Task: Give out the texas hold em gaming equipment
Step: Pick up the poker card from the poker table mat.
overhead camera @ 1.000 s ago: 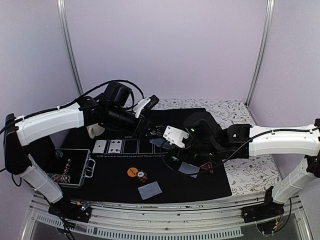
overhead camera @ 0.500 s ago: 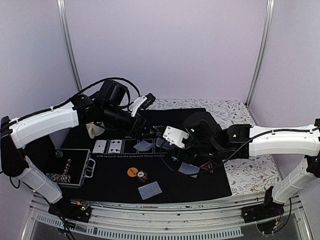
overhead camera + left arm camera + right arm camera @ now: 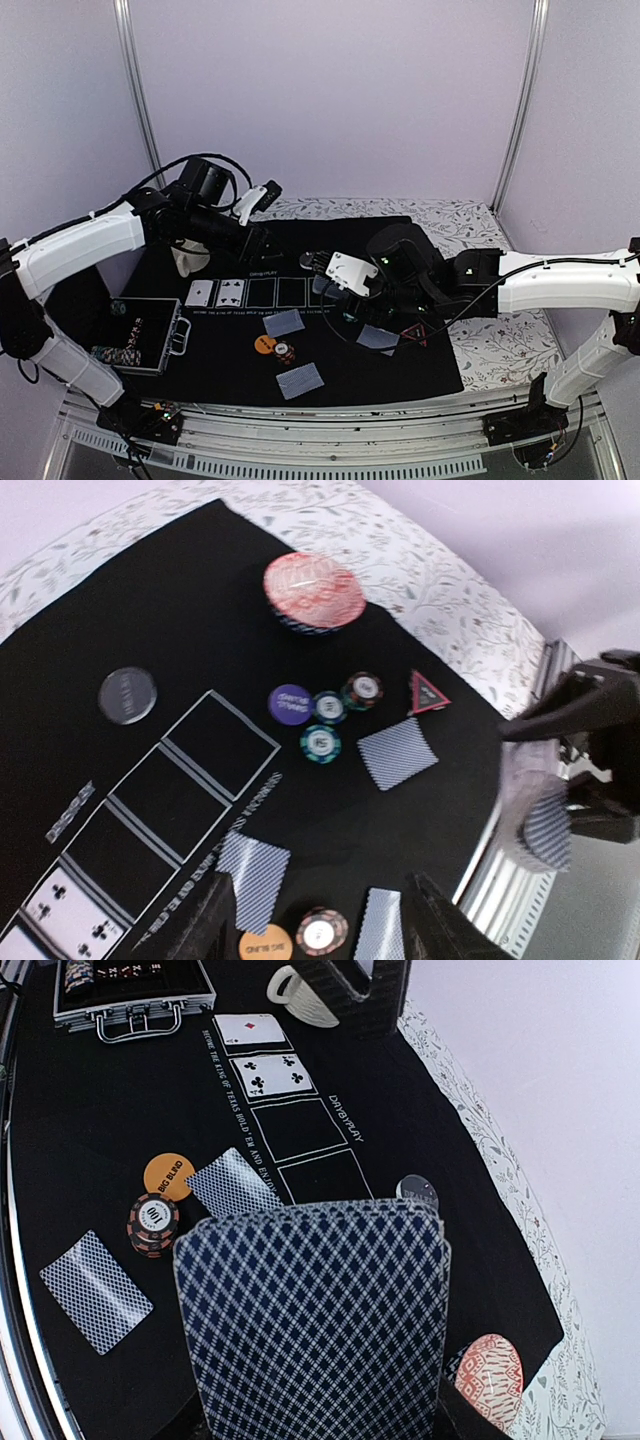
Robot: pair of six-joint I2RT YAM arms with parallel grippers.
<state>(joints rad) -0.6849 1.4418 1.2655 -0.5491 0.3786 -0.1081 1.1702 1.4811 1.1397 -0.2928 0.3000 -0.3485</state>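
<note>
though left gripper (image 3: 322, 912) jaws apart, right gripper (image 3: 318, 266) tight on card deck (image 3: 312, 1320); chips (image 3: 133, 328) in metal case (image 3: 172, 336)

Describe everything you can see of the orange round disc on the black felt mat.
The orange round disc is a flat, smooth, plastic-looking token printed BIG BLIND in black. It lies face up on the black felt mat, near the white card outlines. A stack of striped poker chips appears to abut its edge, and a face-down patterned card lies close beside it.
</note>
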